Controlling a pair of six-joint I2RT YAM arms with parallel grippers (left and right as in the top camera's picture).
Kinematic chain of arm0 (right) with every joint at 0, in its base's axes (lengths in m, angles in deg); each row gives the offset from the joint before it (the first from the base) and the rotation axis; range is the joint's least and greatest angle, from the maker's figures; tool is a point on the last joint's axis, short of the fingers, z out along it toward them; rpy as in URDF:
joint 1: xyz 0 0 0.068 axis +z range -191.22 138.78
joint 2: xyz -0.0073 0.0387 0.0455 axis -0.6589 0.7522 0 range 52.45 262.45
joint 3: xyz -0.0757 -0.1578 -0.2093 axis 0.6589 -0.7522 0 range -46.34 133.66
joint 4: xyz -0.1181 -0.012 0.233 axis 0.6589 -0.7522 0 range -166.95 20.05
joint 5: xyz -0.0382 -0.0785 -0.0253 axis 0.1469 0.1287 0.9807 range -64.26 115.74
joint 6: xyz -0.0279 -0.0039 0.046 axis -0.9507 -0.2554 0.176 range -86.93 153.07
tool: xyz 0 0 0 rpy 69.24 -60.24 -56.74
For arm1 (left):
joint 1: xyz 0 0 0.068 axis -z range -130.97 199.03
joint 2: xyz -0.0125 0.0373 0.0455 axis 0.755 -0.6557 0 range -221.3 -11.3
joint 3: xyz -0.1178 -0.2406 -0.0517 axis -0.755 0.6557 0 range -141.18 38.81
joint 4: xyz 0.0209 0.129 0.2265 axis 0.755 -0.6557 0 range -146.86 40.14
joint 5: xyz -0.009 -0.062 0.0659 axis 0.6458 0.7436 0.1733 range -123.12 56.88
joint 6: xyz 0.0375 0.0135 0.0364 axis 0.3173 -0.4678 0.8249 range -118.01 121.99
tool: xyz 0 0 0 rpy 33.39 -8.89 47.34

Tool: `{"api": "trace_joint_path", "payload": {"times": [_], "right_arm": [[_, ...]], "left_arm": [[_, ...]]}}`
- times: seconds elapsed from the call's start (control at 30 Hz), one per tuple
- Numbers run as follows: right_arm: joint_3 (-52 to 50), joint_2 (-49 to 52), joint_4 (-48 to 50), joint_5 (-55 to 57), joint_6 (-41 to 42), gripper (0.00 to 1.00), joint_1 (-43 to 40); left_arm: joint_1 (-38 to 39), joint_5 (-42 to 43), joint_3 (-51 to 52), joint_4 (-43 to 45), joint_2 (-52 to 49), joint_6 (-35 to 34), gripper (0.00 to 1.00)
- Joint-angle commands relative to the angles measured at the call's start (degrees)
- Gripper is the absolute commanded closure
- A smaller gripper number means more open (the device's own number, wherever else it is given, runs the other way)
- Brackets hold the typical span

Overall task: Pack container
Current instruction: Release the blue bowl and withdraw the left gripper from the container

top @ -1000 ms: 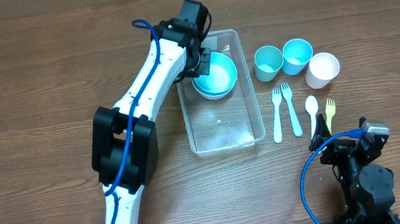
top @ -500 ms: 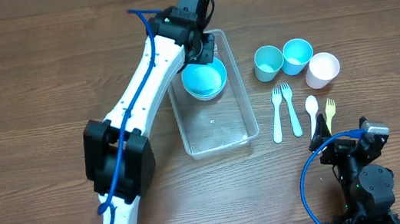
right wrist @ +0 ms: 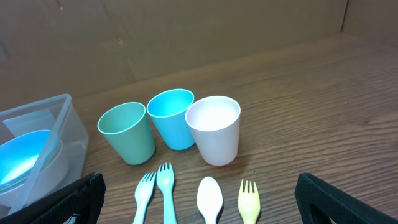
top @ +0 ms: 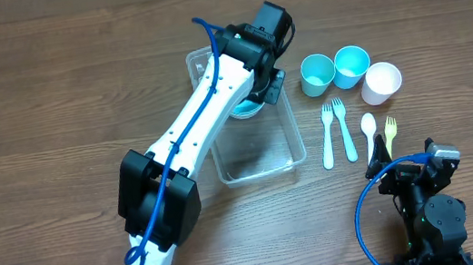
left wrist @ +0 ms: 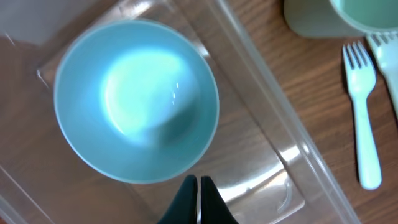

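The clear container (top: pixel 261 174) lies skewed on the table, its far end swung left. A teal bowl (top: pixel 246 108) sits inside it at the far end. My left gripper (top: pixel 261 85) hovers over that end. In the left wrist view its fingers (left wrist: pixel 198 200) are shut and empty just beside the bowl's (left wrist: pixel 135 99) rim, above the container floor (left wrist: pixel 261 155). My right gripper (top: pixel 414 171) rests near the table's front right. In its own view it (right wrist: pixel 199 205) is wide open and empty, facing the cups and cutlery.
A green cup (top: pixel 318 73), a blue cup (top: pixel 352 61) and a white cup (top: pixel 381 82) stand right of the container. Two teal forks (top: pixel 335 130), a white spoon (top: pixel 368 133) and a yellow fork (top: pixel 391 135) lie in front of them.
My left arm has swung right across the container, off the bowl's rim. The container's far end has slid left and it has turned. The right arm has not moved.
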Motion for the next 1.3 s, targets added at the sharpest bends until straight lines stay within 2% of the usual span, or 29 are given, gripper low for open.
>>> {"api": "trace_joint_path", "payload": {"times": [0.0, 0.13, 0.23, 0.37, 0.43, 0.5, 0.63, 0.87, 1.27], "right_arm": [[-0.2, -0.46, 0.35, -0.26, -0.04, 0.0, -0.28], [-0.2, -0.46, 0.35, -0.26, -0.04, 0.0, -0.26], [-0.2, -0.46, 0.35, -0.26, -0.04, 0.0, -0.26], [-0.2, -0.46, 0.33, -0.26, -0.04, 0.0, -0.26], [-0.2, -0.46, 0.33, -0.26, -0.04, 0.0, -0.26], [-0.2, -0.46, 0.35, -0.26, -0.04, 0.0, -0.26], [-0.2, -0.46, 0.35, -0.26, -0.04, 0.0, -0.26], [-0.2, -0.42, 0.33, -0.26, -0.07, 0.0, -0.26], [-0.2, -0.42, 0.33, -0.26, -0.04, 0.0, -0.26]], "left_arm": [[1.44, -2.78, -0.87, -7.52, 2.03, -5.7, 0.96], [1.49, -0.79, 0.44, -10.45, 8.79, -1.7, 0.95], [1.44, -2.62, 13.16, -6.78, 20.04, -0.72, 0.96], [1.51, 6.34, 36.46, 6.95, 32.09, -2.12, 0.96], [1.55, 11.3, 43.36, 11.43, 34.16, -2.45, 0.96], [2.36, 11.63, 45.94, 13.03, 34.12, -3.08, 0.96], [2.62, 7.08, 49.92, 12.41, 34.12, -7.63, 0.96], [2.62, -0.11, 51.01, 10.51, 34.1, -8.5, 0.96], [2.56, -7.45, 51.04, 7.13, 34.1, -8.96, 0.96]]}}
